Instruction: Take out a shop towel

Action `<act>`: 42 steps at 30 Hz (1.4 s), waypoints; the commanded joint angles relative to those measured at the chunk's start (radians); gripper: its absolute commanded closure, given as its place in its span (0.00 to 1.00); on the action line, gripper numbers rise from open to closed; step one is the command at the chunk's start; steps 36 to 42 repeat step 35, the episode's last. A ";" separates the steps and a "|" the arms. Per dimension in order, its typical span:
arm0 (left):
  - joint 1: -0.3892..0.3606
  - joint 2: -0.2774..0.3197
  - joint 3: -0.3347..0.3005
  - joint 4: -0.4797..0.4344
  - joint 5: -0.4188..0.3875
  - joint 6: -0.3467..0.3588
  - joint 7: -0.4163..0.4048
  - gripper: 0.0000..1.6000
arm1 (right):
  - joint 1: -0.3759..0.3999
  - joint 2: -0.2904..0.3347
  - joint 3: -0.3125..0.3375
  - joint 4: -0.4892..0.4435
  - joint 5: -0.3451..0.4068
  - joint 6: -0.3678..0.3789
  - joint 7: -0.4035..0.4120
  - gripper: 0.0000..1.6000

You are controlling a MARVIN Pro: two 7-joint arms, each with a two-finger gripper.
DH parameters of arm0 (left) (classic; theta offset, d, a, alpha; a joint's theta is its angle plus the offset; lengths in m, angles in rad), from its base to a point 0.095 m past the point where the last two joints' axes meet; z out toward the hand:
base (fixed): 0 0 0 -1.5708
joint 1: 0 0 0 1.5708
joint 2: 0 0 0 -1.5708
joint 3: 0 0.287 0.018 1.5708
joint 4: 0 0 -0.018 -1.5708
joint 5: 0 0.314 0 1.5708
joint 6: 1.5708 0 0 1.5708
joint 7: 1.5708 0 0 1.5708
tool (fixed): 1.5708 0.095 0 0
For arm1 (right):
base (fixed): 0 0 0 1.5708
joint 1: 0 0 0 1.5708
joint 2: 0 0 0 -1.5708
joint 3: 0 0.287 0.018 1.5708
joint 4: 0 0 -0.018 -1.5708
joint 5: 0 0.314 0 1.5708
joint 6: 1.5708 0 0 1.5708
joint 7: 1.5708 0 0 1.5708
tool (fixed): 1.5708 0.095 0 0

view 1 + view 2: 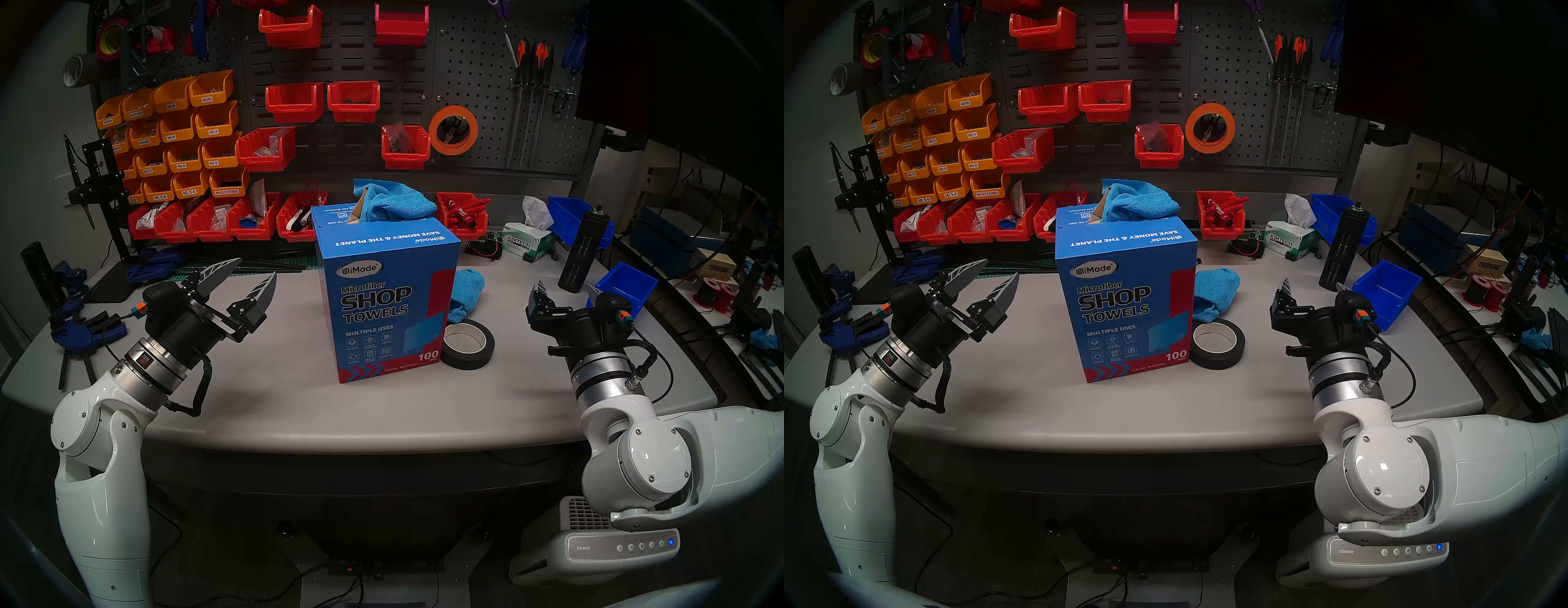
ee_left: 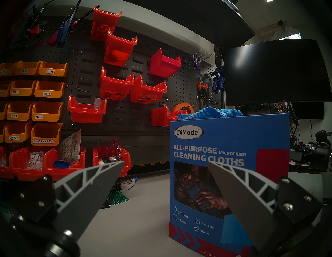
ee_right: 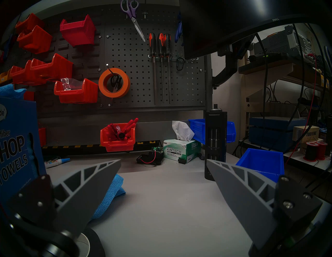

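Above the table (image 1: pixel 297 403), both pincers (empty) agape.

Black tape roll (image 1: pixel 468 344) lies flat mid-desk. Tissue box (image 1: pixel 526 242) and black cylinder (image 1: pixel 583 250) stand toward the desk's far right corner; blue bin (image 1: pixel 623 288) at right edge.

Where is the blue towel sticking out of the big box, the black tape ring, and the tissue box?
shop towel (image 1: pixel 390 201), head left view, on its crumpled middle above the carton.
black tape roll (image 1: pixel 467 344), head left view, on its near outer wall.
tissue box (image 3: pixel 181 151), right wrist view, on its printed front.
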 commanded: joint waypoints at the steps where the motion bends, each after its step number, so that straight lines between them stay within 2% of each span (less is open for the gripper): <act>1: -0.016 0.003 -0.003 -0.028 -0.006 -0.004 0.001 0.00 | 0.017 0.002 0.017 -0.009 -0.023 -0.002 -0.004 0.00; 42: -0.016 0.002 -0.003 -0.028 -0.006 -0.004 0.001 0.00 | 0.017 0.002 0.017 -0.009 -0.023 -0.002 -0.004 0.00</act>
